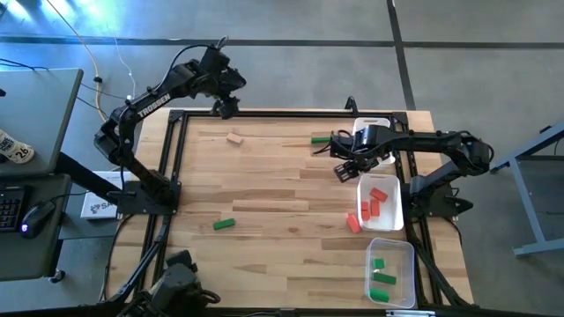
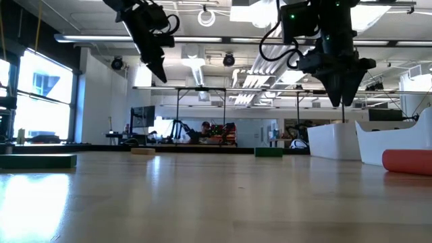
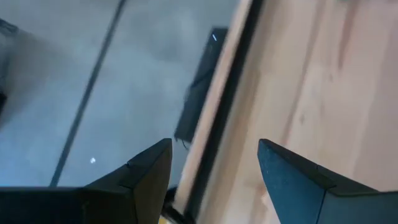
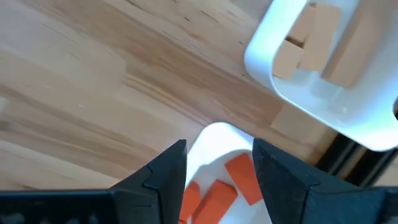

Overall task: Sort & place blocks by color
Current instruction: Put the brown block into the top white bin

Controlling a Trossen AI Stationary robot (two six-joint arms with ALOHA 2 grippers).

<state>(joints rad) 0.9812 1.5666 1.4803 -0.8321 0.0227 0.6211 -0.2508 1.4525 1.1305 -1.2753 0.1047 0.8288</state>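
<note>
Right end effector (image 1: 345, 170): fingers apart w/ narrow gap, empty, above counter (image 1: 264, 220). Directly below/beside it: rim of white tray w/ red blocks (image 4: 239, 180). Next tray past it holds tan blocks (image 4: 311, 40). One green block (image 1: 319, 139) near, on counter. Loose tan block (image 1: 233, 137) and green block (image 1: 224, 224) well apart from it. Left end effector (image 1: 226, 108): open, empty, over counter's far edge.

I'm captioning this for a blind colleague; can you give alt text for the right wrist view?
The right gripper, open and empty, hangs above a white tray holding red blocks. Beyond it on the wooden table sits another white tray with tan blocks.
</note>
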